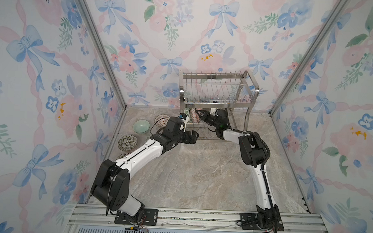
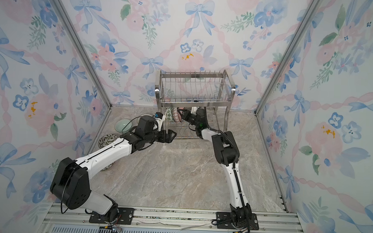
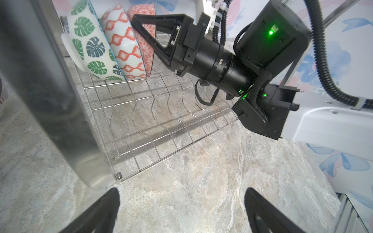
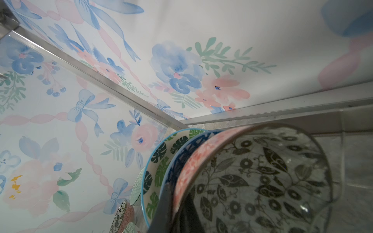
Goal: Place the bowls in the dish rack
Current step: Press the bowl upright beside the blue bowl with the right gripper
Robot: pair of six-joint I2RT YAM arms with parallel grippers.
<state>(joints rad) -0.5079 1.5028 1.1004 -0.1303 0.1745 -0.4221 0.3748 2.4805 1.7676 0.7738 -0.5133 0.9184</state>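
The steel dish rack (image 1: 219, 94) (image 2: 195, 91) stands at the back of the table. On its lower wire shelf (image 3: 161, 121), three bowls stand on edge in a row: a green-leaf bowl (image 3: 88, 44) (image 4: 159, 161), a red lattice bowl (image 3: 123, 46), and a coral bowl (image 3: 145, 46) with a dark floral inside (image 4: 252, 177). My right gripper (image 1: 199, 113) (image 2: 181, 113) (image 3: 135, 19) (image 4: 177, 211) is shut on the coral bowl's rim, one finger on each side. My left gripper (image 1: 194, 136) (image 2: 170, 134) (image 3: 182, 193) hangs open and empty over the table by the rack's front left leg (image 3: 50, 90).
More bowls lie on the table left of the rack: a plain pale green bowl (image 1: 141, 126), a patterned one (image 1: 160, 119) behind my left arm, a dark floral one (image 1: 127, 142), and one (image 1: 123, 155) mostly hidden under that arm. Wallpapered walls enclose three sides.
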